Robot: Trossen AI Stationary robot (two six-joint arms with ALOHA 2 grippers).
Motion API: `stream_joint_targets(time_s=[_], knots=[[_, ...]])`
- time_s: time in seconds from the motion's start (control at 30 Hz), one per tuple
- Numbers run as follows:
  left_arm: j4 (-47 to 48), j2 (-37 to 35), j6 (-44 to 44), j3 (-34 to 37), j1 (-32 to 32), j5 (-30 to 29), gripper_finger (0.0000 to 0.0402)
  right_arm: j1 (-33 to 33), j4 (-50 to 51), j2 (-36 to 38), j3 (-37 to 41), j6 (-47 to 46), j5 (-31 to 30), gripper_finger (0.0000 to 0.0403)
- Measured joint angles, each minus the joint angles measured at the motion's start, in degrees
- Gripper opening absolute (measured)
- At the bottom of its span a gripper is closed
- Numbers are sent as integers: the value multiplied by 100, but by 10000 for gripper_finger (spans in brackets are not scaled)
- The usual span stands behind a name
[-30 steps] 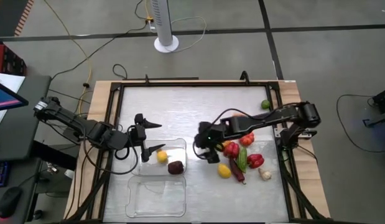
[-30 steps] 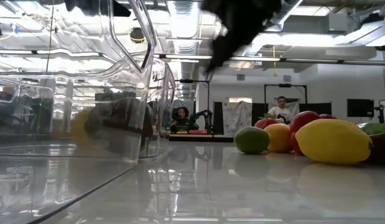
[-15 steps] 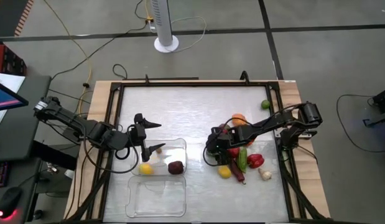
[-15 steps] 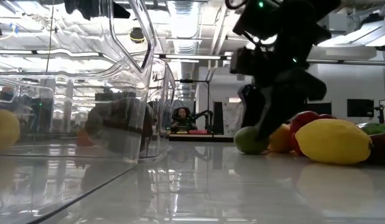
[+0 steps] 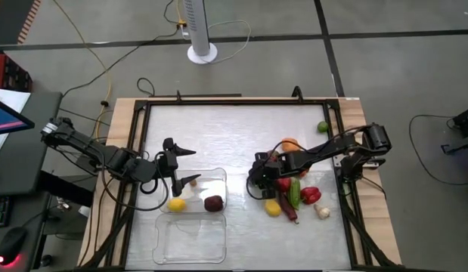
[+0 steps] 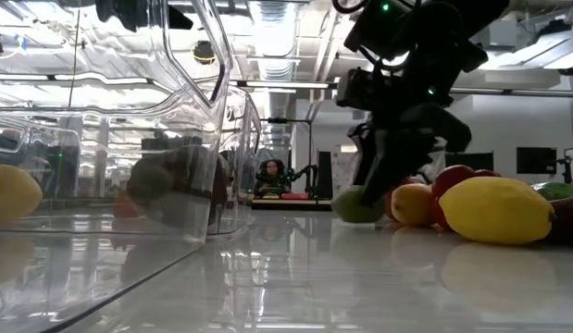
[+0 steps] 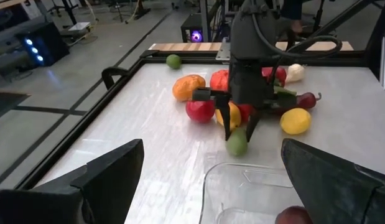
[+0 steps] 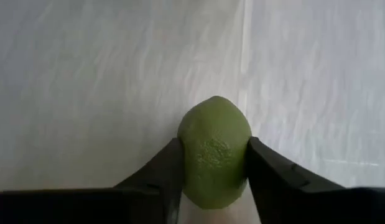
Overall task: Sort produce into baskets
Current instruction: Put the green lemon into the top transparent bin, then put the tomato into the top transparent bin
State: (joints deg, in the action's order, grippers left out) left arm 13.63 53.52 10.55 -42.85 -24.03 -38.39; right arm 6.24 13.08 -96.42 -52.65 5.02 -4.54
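Observation:
My right gripper [image 5: 256, 187] stands at the left edge of the produce pile, shut on a small green lime [image 8: 214, 155]. The pile holds an orange piece [image 5: 290, 143], red pieces [image 5: 283, 181], a yellow lemon [image 5: 273, 208], a green piece [image 5: 295, 193] and a white garlic [image 5: 322, 211], all lying on the table. My left gripper [image 5: 187, 165] hangs open over the far left corner of a clear basket [image 5: 218, 177]. In that basket lie a yellow piece [image 5: 177, 204] and a dark red piece [image 5: 213, 202]. A second clear basket [image 5: 162, 242] stands nearer. My right gripper pinches the green lime's two opposite sides [image 8: 242, 155] between its two fingers [image 8: 273, 171]. The fingers point down at it from above [image 7: 239, 127]. The lime [image 6: 357, 203] sits at table height below the fingers; whether it is lifted clear I cannot tell.
A second green lime [image 5: 323, 127] lies just inside the frame at the far right corner. A black frame [image 5: 241, 100] runs round the white tabletop. Bare tabletop lies between the baskets and the pile and along the far side.
My right gripper has gone from beside the basket toward the table's right edge to the pile, has come down and has shut on the green lime. The lime has shifted a little away from the pile. The yellow piece in the basket has rolled toward its near left corner.

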Motion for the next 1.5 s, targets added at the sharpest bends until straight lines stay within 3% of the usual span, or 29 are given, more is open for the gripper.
stream_joint_targets(time_s=[0.13,0.23,0.4,0.47,0.63,0.83,0.9,1.03,1.13,1.23,1.5], knots=[[0,0,-27,0,0,0,368,22,460,0,-488,198,-332,160],[0,0,-25,0,0,-7,368,110,740,0,-1060,467,-881,178],[8,0,-25,0,0,-98,368,266,329,-19,-1904,998,-1053,203],[48,0,-18,0,0,-100,368,342,-146,-28,-2008,1123,-901,205],[122,0,20,0,0,-119,368,479,-1233,-241,-2021,1295,257,212],[149,-2,80,0,0,-138,368,472,-1331,-696,-1995,1326,307,270],[192,-2,120,0,0,-144,368,419,-1040,-699,-2089,1296,211,294],[344,-2,226,0,0,-136,368,410,879,-413,-2415,865,-335,324],[404,-2,229,0,0,-141,368,338,1998,-57,-2301,389,-756,328],[358,-2,264,0,0,-133,368,115,2409,276,-1729,-110,-1045,327],[357,8,515,0,0,-89,368,-968,1619,1158,-48,-767,-924,353]])
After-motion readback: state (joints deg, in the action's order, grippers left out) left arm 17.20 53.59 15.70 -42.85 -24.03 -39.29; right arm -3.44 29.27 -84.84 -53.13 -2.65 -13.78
